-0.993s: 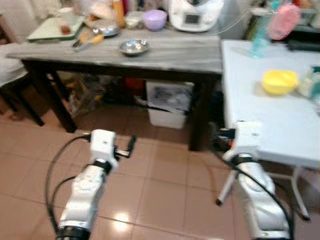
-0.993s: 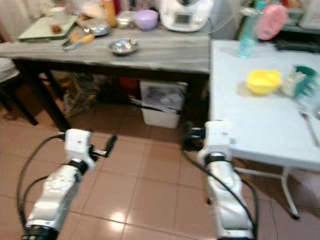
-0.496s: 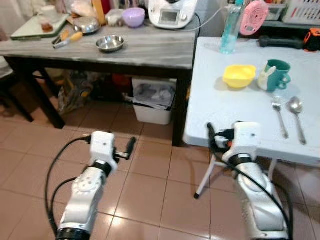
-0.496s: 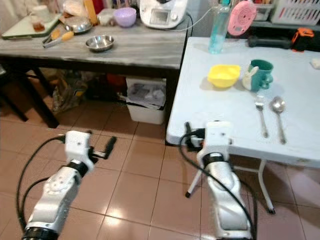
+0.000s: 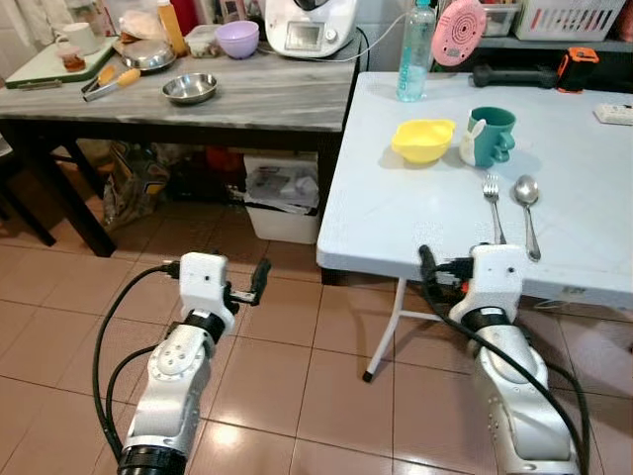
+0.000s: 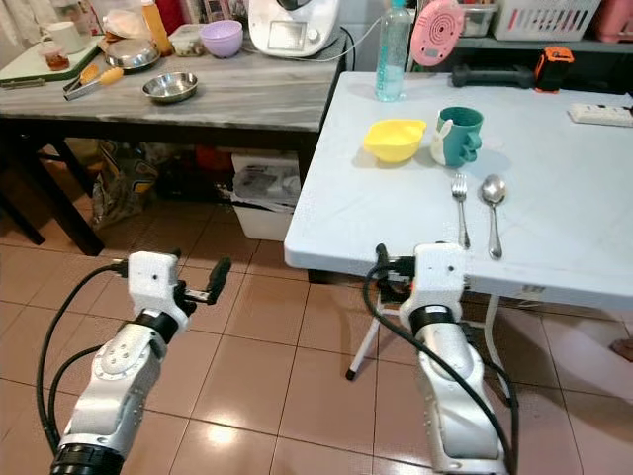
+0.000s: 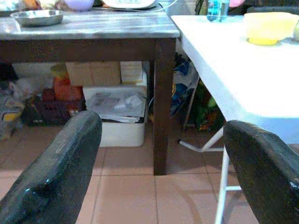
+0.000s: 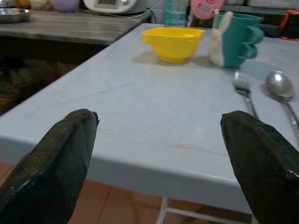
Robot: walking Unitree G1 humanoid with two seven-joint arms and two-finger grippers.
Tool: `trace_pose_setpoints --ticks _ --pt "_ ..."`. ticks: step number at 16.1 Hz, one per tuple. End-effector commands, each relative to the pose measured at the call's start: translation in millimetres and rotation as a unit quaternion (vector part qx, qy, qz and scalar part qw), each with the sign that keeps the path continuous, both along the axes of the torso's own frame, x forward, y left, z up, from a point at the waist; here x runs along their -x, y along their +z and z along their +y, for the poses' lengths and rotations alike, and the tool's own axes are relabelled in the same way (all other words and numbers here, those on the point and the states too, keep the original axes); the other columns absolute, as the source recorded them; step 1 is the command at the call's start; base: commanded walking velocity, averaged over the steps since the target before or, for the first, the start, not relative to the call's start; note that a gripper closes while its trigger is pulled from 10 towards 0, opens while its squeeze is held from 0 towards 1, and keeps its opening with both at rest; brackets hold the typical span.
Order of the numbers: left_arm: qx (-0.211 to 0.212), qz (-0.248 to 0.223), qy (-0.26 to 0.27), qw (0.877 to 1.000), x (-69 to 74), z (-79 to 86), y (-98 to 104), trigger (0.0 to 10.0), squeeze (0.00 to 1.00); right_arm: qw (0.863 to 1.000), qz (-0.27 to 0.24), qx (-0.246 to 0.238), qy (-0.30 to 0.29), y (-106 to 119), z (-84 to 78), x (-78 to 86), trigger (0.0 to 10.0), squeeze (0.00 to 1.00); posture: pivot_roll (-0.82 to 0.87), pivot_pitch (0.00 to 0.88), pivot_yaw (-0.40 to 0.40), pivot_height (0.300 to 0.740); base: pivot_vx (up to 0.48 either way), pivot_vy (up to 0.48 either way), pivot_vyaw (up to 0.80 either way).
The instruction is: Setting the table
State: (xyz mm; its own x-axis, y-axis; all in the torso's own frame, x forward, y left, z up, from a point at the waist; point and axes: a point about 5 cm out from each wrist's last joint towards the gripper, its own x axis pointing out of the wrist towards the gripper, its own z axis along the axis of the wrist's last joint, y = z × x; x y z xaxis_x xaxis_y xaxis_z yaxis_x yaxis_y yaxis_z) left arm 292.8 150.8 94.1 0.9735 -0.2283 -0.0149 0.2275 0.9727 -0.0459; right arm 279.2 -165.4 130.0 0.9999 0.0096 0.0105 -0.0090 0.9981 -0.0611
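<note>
White table (image 5: pixel 415 213) holds yellow bowl (image 5: pixel 422 140), teal mug (image 5: pixel 490 135), fork (image 5: pixel 493 206) and spoon (image 5: pixel 527 201) side by side; right gripper (image 8: pixel 154 154) at its near edge, left gripper (image 7: pixel 159 163) over tiled floor (image 5: pixel 287 366) — both wide open, empty.

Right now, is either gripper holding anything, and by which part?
Nothing is held. The left gripper and the right gripper both have their fingers spread open, with nothing between them.
</note>
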Motion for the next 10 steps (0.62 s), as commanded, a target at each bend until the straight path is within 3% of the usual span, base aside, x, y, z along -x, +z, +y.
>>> trace_pose_setpoints --ticks 1,3,10 --pt "0.002 -0.003 -0.006 1.000 1.0 2.3 2.3 10.0 0.00 1.000 -0.009 -0.001 0.005 4.6 2.9 -0.4 10.0 0.00 -0.07 0.074 0.059 0.740 0.000 0.000 0.00" --pt "0.009 -0.005 -0.015 1.000 2.5 -0.2 2.4 10.0 0.00 1.000 -0.009 -0.001 0.005 4.2 3.2 0.3 10.0 0.00 -0.07 0.078 0.062 0.740 0.000 0.000 0.00" --pt "0.015 -0.001 -0.031 0.999 2.4 -2.3 2.5 10.0 0.00 1.000 -0.010 -0.002 0.002 4.2 3.5 0.0 10.0 0.00 -0.07 0.075 0.065 0.740 0.260 0.000 0.00"
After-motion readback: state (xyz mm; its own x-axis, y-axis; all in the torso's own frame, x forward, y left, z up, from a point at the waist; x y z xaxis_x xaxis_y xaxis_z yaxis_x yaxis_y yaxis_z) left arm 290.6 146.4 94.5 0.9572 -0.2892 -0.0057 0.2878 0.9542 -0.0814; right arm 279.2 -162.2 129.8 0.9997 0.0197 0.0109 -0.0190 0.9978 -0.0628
